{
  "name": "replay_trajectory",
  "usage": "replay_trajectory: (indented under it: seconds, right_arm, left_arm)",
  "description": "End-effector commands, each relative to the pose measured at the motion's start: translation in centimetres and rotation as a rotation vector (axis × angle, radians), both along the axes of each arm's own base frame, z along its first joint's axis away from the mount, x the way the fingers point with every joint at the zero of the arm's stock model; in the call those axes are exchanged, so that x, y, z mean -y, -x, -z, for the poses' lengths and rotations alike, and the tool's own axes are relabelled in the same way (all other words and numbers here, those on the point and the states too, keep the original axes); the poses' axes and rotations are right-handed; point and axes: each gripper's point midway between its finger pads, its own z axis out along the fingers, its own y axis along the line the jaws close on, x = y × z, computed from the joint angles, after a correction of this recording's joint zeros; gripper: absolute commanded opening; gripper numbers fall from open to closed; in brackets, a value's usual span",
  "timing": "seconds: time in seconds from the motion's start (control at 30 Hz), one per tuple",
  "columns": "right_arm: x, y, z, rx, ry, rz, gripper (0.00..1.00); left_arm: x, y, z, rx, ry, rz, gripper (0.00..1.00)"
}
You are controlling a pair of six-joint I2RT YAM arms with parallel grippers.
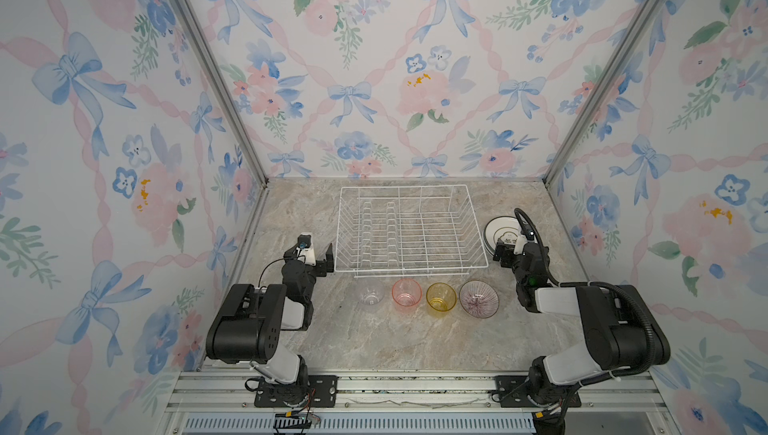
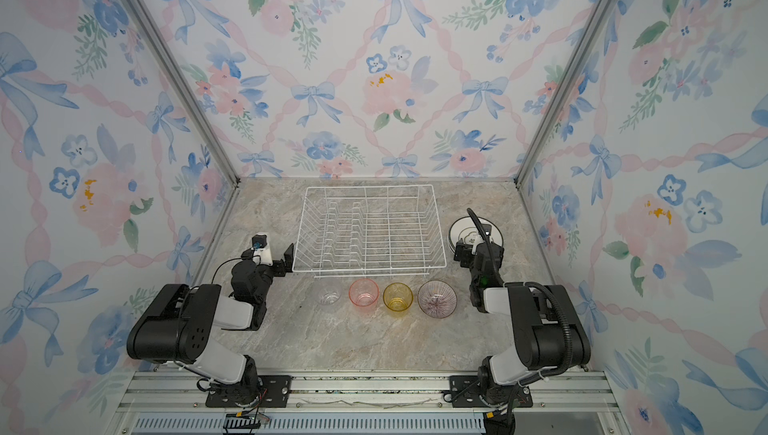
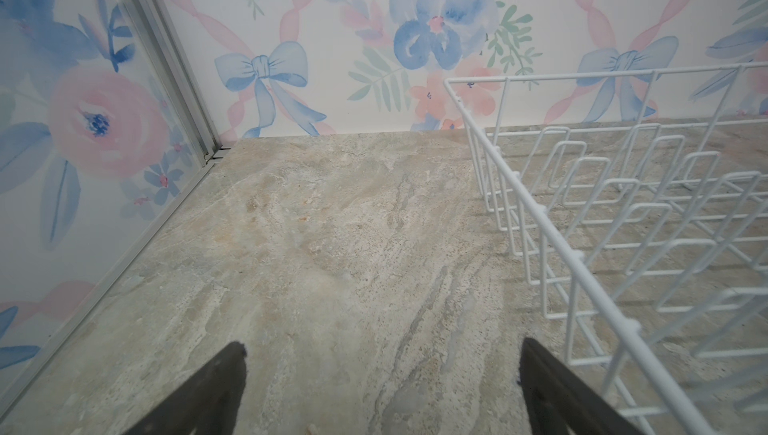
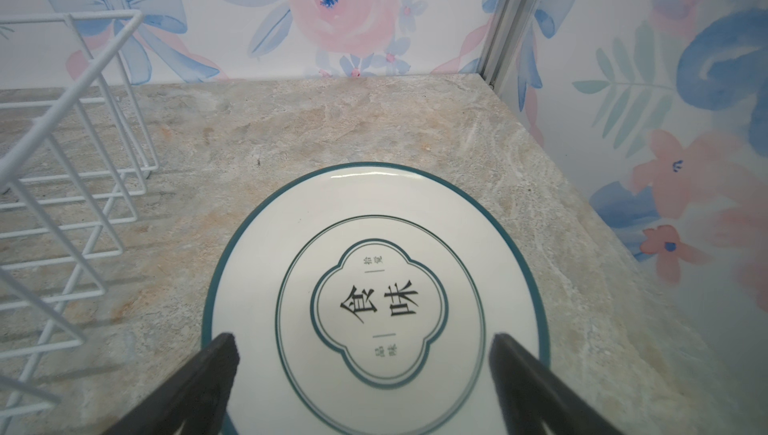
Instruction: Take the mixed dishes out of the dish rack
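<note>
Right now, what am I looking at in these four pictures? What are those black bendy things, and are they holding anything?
Those are two robot arms fixed at the front of a stone-patterned tabletop. Each ends in a claw, like two fingers. Two pictures look down from a camera high above. The other two come from small cameras on the arms' wrists, so black fingertips poke into them. The left claw and the right claw are both open and hold nothing. The white wire dish rack has nothing in it. In front of it stand, in a row, a clear glass tumbler, a pink glass tumbler, a yellow glass tumbler and a small purple-striped bowl. Beside the rack lies a stack of round white plates with dark rims, and the right claw hangs over it.
</note>
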Motion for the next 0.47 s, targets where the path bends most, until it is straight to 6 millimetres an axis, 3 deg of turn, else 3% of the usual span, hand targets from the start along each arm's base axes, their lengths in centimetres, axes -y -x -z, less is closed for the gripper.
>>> replay_trajectory:
  seconds: [0.0, 0.43]
  right_arm:
    - [-0.43, -0.05, -0.14, 0.015, 0.009, -0.021, 0.97]
    - [-0.41, -0.05, -0.14, 0.015, 0.008, -0.02, 0.97]
  left_arm:
    - [0.11, -0.25, -0.06, 0.002, -0.005, -0.002, 0.98]
    - [0.14, -0.21, -0.01, 0.001, -0.006, -0.005, 0.98]
